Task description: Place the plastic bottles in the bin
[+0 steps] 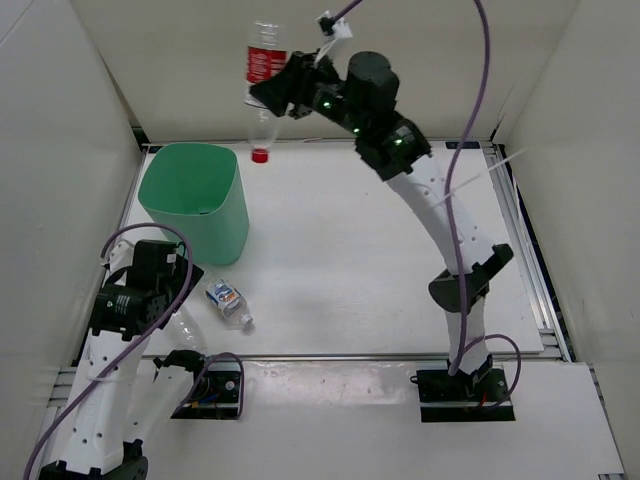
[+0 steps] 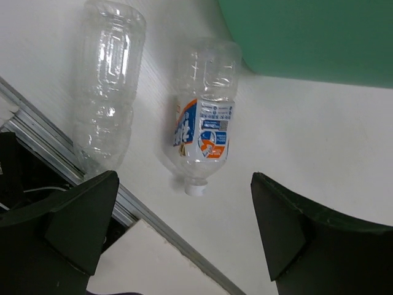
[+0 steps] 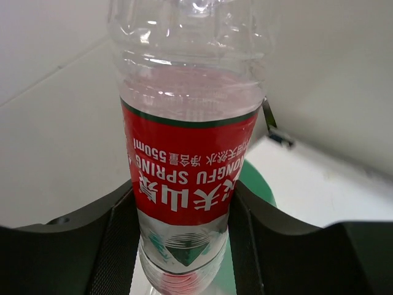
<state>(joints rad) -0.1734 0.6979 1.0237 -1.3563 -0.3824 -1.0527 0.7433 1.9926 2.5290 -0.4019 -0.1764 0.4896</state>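
My right gripper is shut on the red-labelled bottle and holds it upside down, red cap lowest, high above the table's far edge, right of the mint-green bin. In the right wrist view the bottle fills the jaws, with the bin behind it. My left gripper is open above the table's front left. The blue-white-labelled bottle lies just beyond it, also seen from the top. The unlabelled bottle lies beside it. The white-labelled bottle is out of view.
The metal rail of the table's front edge runs under my left gripper. White walls enclose the table on three sides. The bin's side stands just beyond the two lying bottles.
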